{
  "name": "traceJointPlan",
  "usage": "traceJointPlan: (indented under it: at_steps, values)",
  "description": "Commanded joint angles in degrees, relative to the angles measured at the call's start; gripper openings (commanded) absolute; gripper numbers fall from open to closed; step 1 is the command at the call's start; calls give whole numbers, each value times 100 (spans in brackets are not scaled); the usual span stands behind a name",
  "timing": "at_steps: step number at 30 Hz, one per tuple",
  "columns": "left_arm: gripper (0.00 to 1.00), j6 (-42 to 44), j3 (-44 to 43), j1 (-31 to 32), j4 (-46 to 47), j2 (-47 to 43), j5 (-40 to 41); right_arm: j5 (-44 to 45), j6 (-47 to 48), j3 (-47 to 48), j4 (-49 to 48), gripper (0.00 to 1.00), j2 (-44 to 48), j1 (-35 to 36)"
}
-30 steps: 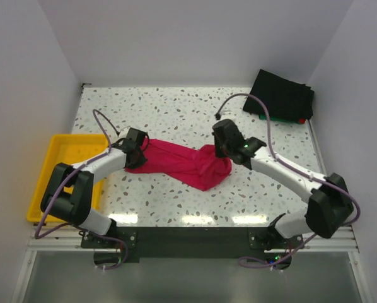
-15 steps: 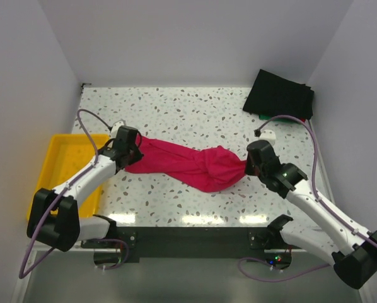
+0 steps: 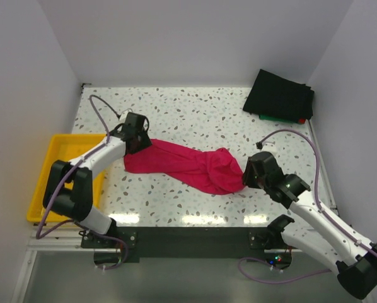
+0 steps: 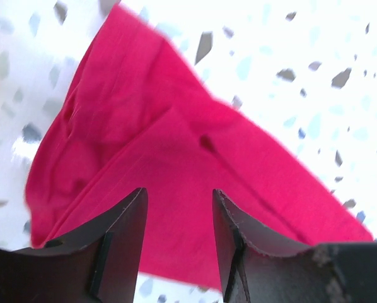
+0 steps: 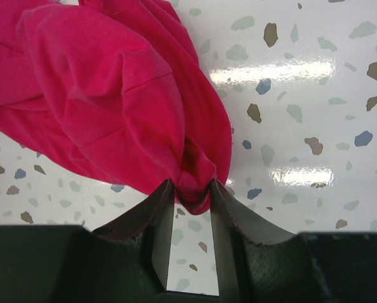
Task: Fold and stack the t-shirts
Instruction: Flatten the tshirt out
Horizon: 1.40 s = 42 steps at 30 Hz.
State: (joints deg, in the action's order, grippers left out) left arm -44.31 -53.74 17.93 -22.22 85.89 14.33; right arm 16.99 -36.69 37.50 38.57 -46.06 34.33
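Showing the workspace from above: a speckled terrazzo table (image 3: 195, 113) enclosed by plain white walls, with both arms reaching in from its near edge.

The crimson t-shirt (image 3: 182, 165) lies on the table near its middle, drawn out into a long, loosely rumpled band. It runs from the left gripper, farther back on the left, to the right gripper, nearer on the right. Its right end is gathered into a thick bunch; its left end lies flatter, with one layer lapped over another in the left wrist view.

The yellow tray (image 3: 40, 189) sits at the table's left edge, beside the left arm and apart from the shirt.

The folded stack (image 3: 280, 95) of dark t-shirts rests in the far right corner. Its top layer is black, and a green edge and a spot of red show along its near side.

The right gripper (image 5: 190, 190) is low over the table at the shirt's right end. A pinch of bunched cloth (image 5: 113, 101) is loose between its fingertips, which have opened a little.

The left gripper (image 4: 179, 196) is at the shirt's left end. Its fingers stand apart with nothing clamped between them, and the crimson cloth (image 4: 176, 151) lies beneath.
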Motion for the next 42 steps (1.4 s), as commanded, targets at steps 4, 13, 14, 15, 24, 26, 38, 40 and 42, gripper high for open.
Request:
traceJointPlan:
  at_steps: [4, 13, 14, 15, 24, 26, 38, 40, 42]
  values:
    - [46, -243, -1173, -71, -195, 1219, 422, 137, -14, 153, 10, 34, 247, -5]
    - [40, -851, -1772, -88, -749, 1923, 1098, 146, 56, 109, 37, 36, 388, -14]
    - [40, -851, -1842, -88, -749, 1958, 1116, 146, 65, 100, 46, 36, 405, -14]
    - [40, -859, -1868, -88, -758, 1976, 1125, 112, 65, 83, 37, 36, 396, -14]
    - [38, -851, -2000, -150, -828, 2292, 1143, -21, 83, 56, -77, 36, 353, -5]
    - [36, -851, -2000, -150, -802, 2336, 1099, -47, 74, 56, -86, 36, 352, -14]
    - [6, -702, -1658, -150, -635, 1714, 791, -91, 83, 126, -200, 37, 168, -14]
    - [2, -605, -1605, -150, -608, 1563, 730, -108, 83, 188, -270, 37, 115, -14]
    - [0, -526, -1517, -150, -617, 1335, 703, -117, 100, 258, -341, 37, 10, -14]
